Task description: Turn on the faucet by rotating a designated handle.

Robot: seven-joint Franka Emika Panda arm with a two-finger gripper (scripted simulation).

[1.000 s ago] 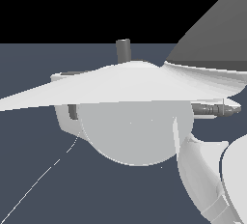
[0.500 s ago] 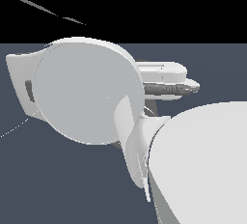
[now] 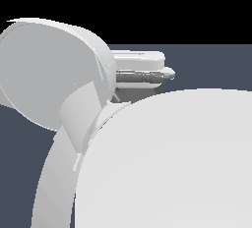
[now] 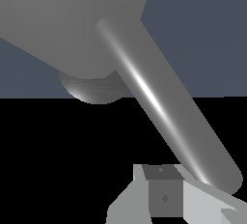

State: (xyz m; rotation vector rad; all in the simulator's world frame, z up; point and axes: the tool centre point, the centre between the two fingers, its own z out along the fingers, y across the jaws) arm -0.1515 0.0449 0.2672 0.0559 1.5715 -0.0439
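Wrist view: handle (image 4: 159,107) slants off faucet (image 4: 72,25), its free end just beside gripper (image 4: 166,201); whether the jaws are spread cannot be told. Exterior view blocked by arm. Judgement: push near the rod's tip, steady sweep

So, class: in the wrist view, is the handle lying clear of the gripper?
No: the handle's rounded tip lies right against a gripper finger.

No readable text, labels, brands, numbers or signs in either view. All visible surfaces are plain, unmarked grey or white.
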